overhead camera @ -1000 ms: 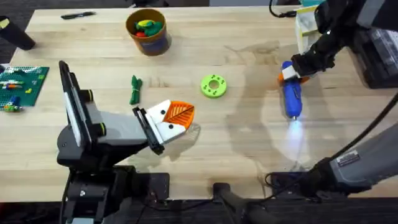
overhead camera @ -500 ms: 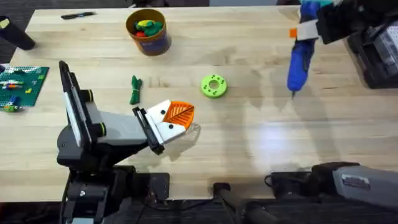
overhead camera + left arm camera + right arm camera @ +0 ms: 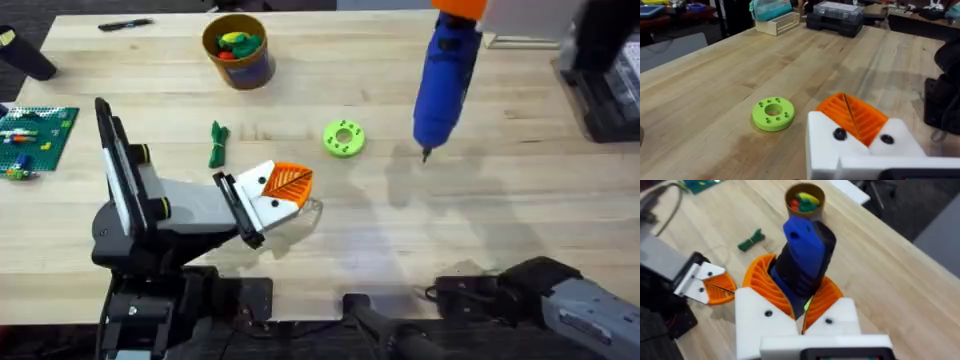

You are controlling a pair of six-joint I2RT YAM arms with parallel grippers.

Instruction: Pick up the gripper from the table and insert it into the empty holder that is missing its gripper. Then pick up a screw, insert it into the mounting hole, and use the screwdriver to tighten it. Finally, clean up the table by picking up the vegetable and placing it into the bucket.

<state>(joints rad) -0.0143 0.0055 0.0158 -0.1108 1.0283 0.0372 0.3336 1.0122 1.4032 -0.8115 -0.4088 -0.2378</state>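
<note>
My right tool (image 3: 802,305) clamps the screwdriver (image 3: 441,72), airborne at 2 o'clock; left tool (image 3: 287,192) pads together, held above counter (image 3: 380,240).

White pincer (image 3: 802,311) blocks, orange ribbed pads (image 3: 760,280), black screws; dark arm links.

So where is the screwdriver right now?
The blue screwdriver is lifted off the table in the right gripper, tip down, right of the lime-green disc in the overhead view.

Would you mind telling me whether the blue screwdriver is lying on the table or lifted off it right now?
Lifted. The right hand grips the screwdriver, tip pointing down, above the table.
</note>
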